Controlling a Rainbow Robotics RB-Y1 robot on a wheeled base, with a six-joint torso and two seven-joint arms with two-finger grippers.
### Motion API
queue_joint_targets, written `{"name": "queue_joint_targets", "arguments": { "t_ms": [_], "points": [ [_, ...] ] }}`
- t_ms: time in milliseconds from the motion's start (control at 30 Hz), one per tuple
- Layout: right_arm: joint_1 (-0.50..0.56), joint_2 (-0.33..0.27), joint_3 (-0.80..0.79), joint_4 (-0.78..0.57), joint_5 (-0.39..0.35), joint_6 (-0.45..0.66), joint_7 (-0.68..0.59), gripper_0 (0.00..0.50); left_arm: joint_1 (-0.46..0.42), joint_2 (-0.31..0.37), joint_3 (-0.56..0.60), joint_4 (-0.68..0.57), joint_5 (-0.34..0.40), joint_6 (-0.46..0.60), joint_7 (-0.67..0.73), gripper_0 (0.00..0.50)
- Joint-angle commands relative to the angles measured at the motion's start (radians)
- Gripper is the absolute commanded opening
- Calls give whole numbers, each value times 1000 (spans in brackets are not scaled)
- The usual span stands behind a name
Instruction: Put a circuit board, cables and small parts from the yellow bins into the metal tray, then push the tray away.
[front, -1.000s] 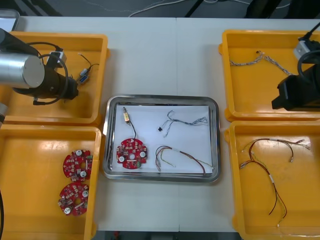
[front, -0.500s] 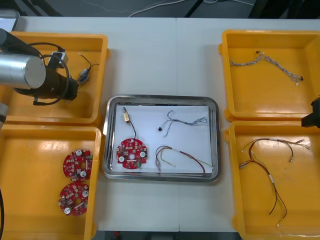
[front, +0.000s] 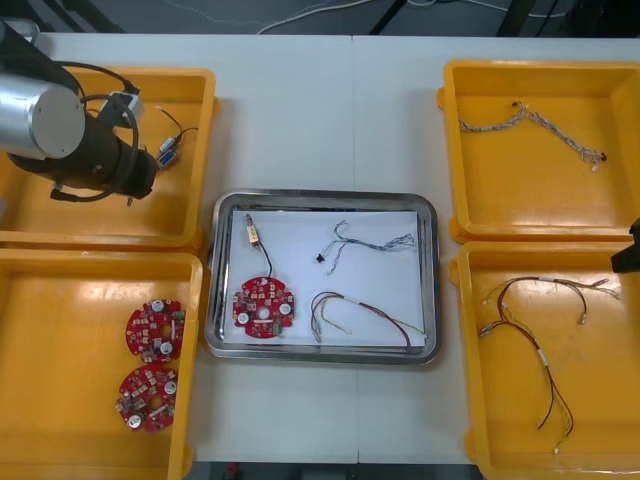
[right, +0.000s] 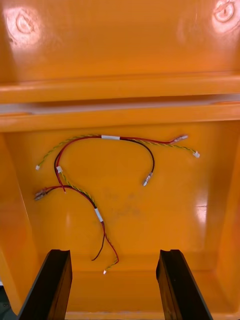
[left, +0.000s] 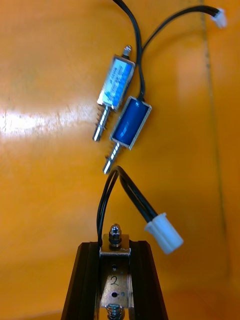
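Small metal part (left: 115, 287) is clamped lengthwise in the left gripper (left: 115, 248) over a yellow bin (left: 45, 165). The metal tray (front: 322, 197) is off to that gripper's right, so this arm's nearer. Further over, the right gripper (right: 112, 257) is spread apart, with red and yellow cables (right: 97, 212) just ahead.

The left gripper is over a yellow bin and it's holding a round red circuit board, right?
Not quite. The left gripper is over a yellow bin, but the thing it is shut on is a small metal part with a black cable. The left wrist view shows it.
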Motion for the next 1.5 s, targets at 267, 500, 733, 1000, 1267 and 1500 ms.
{"name": "queue_joint_targets", "arguments": {
  "t_ms": [267, 500, 733, 1000, 1267, 1500],
  "points": [
    [69, -32, -31, -27, 15, -18, 20, 500, -54, 71, 77, -192, 40, 282, 138, 0],
    [77, -27, -31, -27, 20, -18, 26, 500, -97, 74, 77, -268, 92, 382, 270, 0],
    [77, -27, -31, -27, 20, -18, 26, 500, -109, 73, 60, -354, 194, 382, 425, 0],
    [77, -27, -31, -27, 20, -18, 26, 500, -129, 76, -29, -452, 249, 382, 640, 0],
    [77, -27, -31, -27, 20, -18, 26, 500, -181, 77, -229, -502, 191, 382, 854, 0],
    [77, -27, -31, -27, 20, -18, 26, 500, -221, 76, -357, -499, 191, 375, 1031, 0]
  ]
}}
